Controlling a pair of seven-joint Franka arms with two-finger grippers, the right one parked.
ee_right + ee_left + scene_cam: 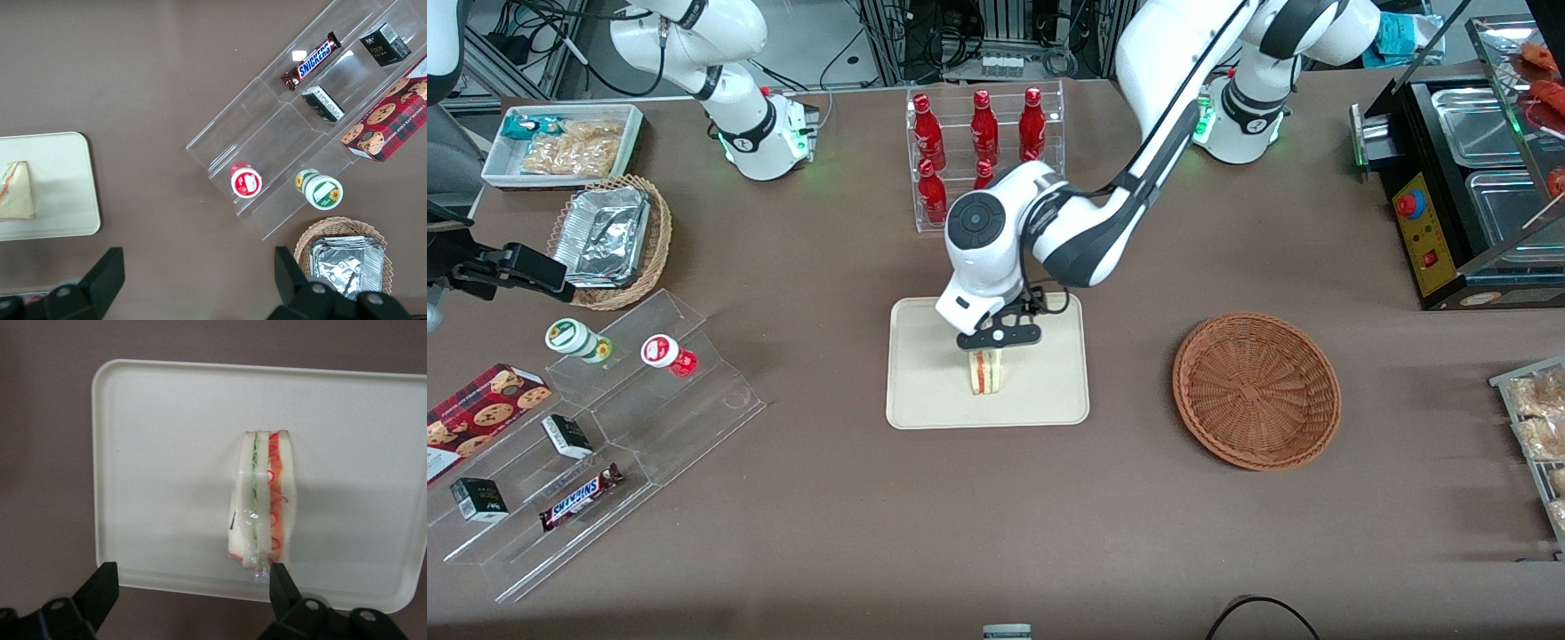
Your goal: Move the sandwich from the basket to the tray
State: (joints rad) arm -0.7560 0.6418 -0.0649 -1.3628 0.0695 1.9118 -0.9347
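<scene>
The sandwich (985, 372) (261, 497) (17, 190), a wrapped white wedge with red and green filling, rests on the cream tray (925, 391) (167, 453) (67, 180) near its middle. My left gripper (999, 342) (190, 587) moves well above the sandwich and is open, its black fingers (100, 587) spread wide with nothing between them. One fingertip is well above the end of the sandwich's wrap. The reddish-brown basket (1256, 388) sits empty on the table beside the tray, toward the working arm's end.
A clear rack of red bottles (983, 133) stands farther from the front camera than the tray. A stepped acrylic stand (605, 427) with snacks, a tan basket of foil containers (609, 240) and a white snack bin (560, 142) lie toward the parked arm's end. A black appliance (1458, 178) stands near the working arm's end.
</scene>
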